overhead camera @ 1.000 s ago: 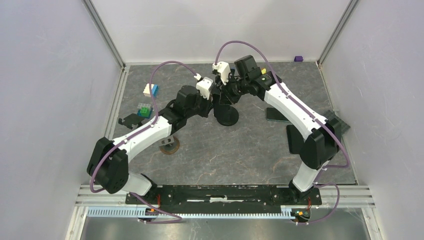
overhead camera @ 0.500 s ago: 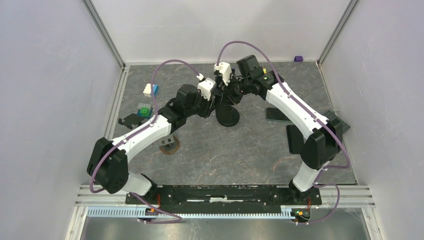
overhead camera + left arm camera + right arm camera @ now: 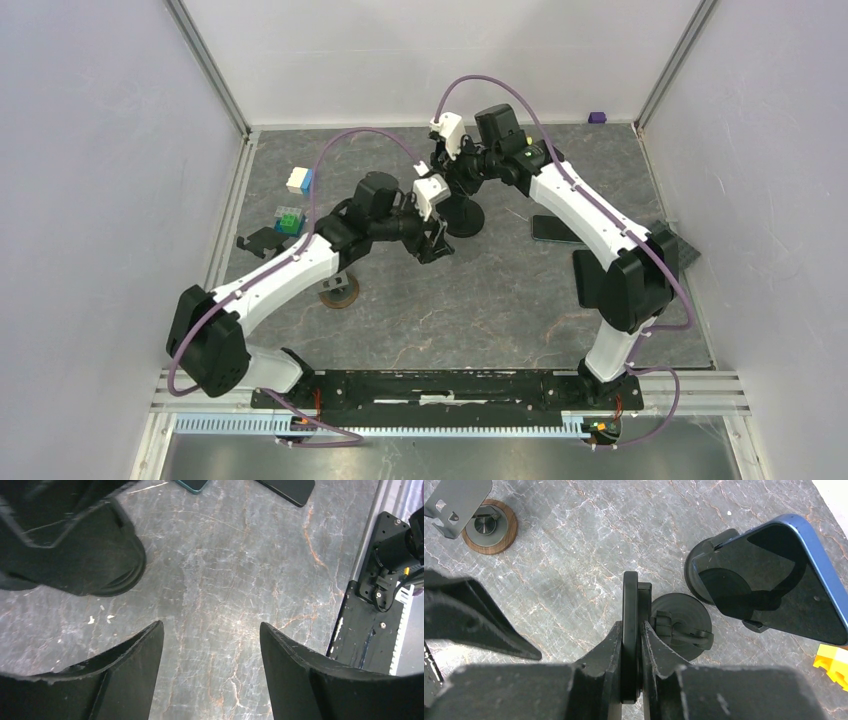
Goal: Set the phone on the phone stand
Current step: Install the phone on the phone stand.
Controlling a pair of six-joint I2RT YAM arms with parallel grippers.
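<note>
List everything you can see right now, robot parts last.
held phone: 1, black, edge-on against the centre stand's head
centre stand: 1, black, round base
blue phone: 1, blue-edged, propped on second black stand
wooden stand: 1, brown base, grey plate, near left
flat phone: 1, dark, right
dark slab: 1, far right, partly hidden
white-blue cluster, green-blue cluster: blocks, left
purple block: 1, far right corner
table: grey marble
left gripper: open, empty
right gripper: shut on held phone
</note>
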